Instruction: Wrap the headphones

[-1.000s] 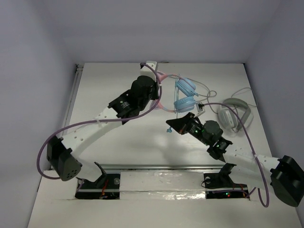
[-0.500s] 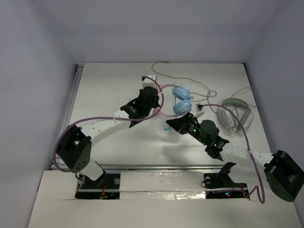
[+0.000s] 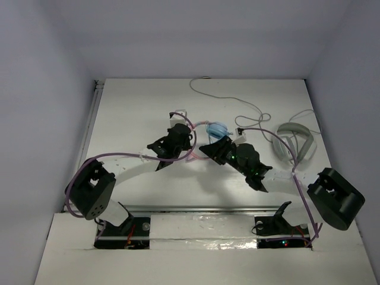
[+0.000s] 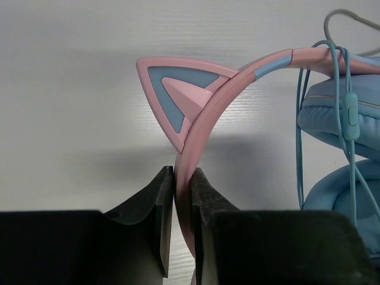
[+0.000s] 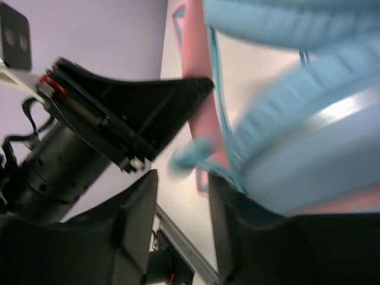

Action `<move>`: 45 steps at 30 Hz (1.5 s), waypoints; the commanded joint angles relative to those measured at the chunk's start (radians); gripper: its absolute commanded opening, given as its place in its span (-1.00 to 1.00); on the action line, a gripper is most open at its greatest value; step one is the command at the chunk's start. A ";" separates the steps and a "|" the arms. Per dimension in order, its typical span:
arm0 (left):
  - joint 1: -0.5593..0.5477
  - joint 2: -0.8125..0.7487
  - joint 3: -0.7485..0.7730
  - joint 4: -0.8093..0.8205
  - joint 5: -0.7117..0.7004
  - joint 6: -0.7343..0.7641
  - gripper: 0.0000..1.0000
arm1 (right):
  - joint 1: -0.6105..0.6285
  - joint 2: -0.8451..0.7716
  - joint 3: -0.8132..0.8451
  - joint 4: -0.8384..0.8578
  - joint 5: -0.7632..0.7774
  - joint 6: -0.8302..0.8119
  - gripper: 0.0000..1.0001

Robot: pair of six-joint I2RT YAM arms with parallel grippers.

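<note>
So, table [image 3: 119, 119]: headphones [image 3: 217, 129] sit near its middle, between the two arms.
headphones axis: roughly left-right, band toward the left arm, cups [image 4: 332, 119] toward the right.
left gripper [image 4: 182, 178]: clamped on pink band [image 4: 205, 122], just under the cat ear [image 4: 178, 95].
right gripper [image 5: 183, 178]: jaws apart, blurred blue bit near the tips, can't tell if it has a hold.
cable [image 4: 301, 130]: draped over the cups.
step tip: pin the band firm; right arm should loop the cable snug round the cups, no slack.

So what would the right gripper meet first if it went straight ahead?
Probably the thin pale-blue cable against the pink headband, just beyond the right gripper; blur hides depth.
</note>
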 commanded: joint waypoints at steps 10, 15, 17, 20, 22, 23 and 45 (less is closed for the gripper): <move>-0.041 -0.115 -0.001 0.041 0.068 -0.038 -1.00 | 0.008 0.009 0.198 -0.109 0.118 -0.070 0.13; -0.041 -0.128 0.024 0.004 0.080 -0.026 -1.00 | 0.008 -0.061 0.224 -0.181 0.158 -0.128 -0.01; -0.041 -0.144 0.022 -0.007 0.077 -0.020 -1.00 | 0.008 -0.109 0.231 -0.239 0.212 -0.171 -0.19; -0.041 -0.164 0.018 -0.028 0.068 -0.009 -1.00 | 0.008 -0.216 0.231 -0.313 0.271 -0.240 -0.62; -0.041 -0.174 0.010 -0.041 0.066 -0.003 -1.00 | 0.008 -0.299 0.231 -0.380 0.299 -0.272 -0.78; -0.041 -0.180 -0.001 -0.045 0.065 0.002 -1.00 | 0.008 -0.328 0.226 -0.394 0.322 -0.306 -0.81; -0.041 -0.069 -0.025 -0.067 -0.040 0.045 -0.39 | 0.008 -0.847 0.272 -0.969 0.676 -0.470 0.80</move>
